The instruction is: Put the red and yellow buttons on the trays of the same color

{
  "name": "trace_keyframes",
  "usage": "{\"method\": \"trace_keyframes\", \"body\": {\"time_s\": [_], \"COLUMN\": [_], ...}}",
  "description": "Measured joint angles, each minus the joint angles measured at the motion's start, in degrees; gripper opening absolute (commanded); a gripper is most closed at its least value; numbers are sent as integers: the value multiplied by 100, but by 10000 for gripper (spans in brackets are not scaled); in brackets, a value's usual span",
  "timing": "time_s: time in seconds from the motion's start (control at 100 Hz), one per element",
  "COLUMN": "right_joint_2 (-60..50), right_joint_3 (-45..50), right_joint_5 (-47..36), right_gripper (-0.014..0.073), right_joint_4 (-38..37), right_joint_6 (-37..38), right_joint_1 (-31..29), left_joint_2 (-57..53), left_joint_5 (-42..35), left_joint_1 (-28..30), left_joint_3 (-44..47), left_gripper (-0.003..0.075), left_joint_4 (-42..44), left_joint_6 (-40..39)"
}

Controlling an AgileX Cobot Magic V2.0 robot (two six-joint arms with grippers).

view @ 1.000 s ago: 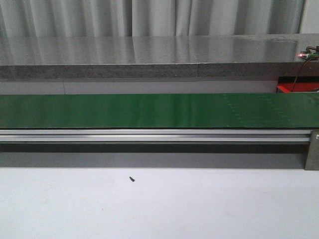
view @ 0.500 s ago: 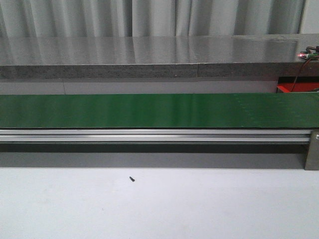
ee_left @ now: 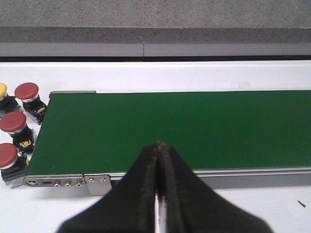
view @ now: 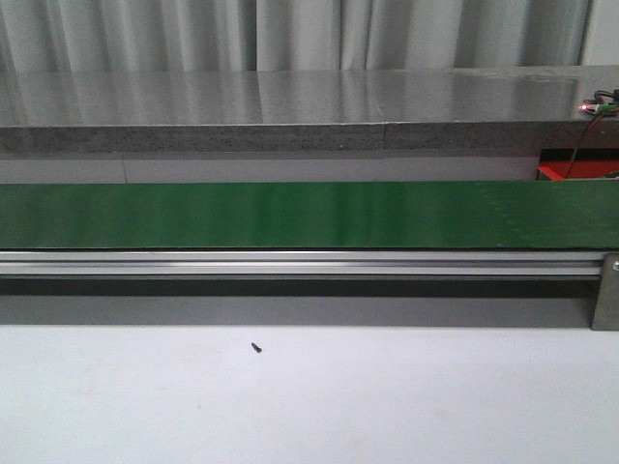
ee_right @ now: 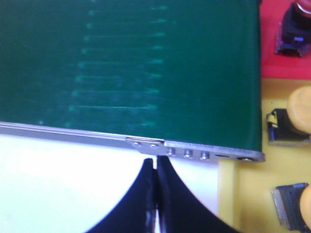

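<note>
In the left wrist view, three red buttons and part of a yellow button stand on the white table beside one end of the green belt. My left gripper is shut and empty over the belt's near edge. In the right wrist view, a red tray holds a dark-bodied button, and a yellow tray holds two yellow buttons. My right gripper is shut and empty just short of the belt's rail. Neither gripper shows in the front view.
The long green conveyor belt with its aluminium rail crosses the front view. A small black screw lies on the white table in front of it. A grey ledge runs behind, with a red patch at its right.
Faint marks on the belt's right part have drifted to the right. My right gripper has moved up and across, and has shut.
</note>
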Motion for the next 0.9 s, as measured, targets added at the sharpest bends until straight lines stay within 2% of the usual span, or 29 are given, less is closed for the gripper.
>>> {"method": "trace_keyframes", "body": {"time_s": [0.36, 0.7, 0.85, 0.9], "right_joint_2": [-820, -2021, -2182, -2182], "right_joint_3": [138, 944, 967, 967], "right_joint_5": [-18, -475, -542, -557], "right_gripper": [-113, -113, -113, -113], "right_joint_4": [0, 0, 0, 0], "right_joint_6": [0, 9, 9, 9], "right_joint_1": [720, 829, 829, 829], "left_joint_2": [0, 294, 730, 914], "left_joint_5": [-203, -225, -225, -225], "left_joint_1": [0, 0, 370, 567], "left_joint_3": [0, -65, -391, -525], "left_gripper": [-20, -20, -15, 8], "left_joint_4": [-11, -22, -30, -30], "left_joint_6": [0, 0, -59, -84]}}
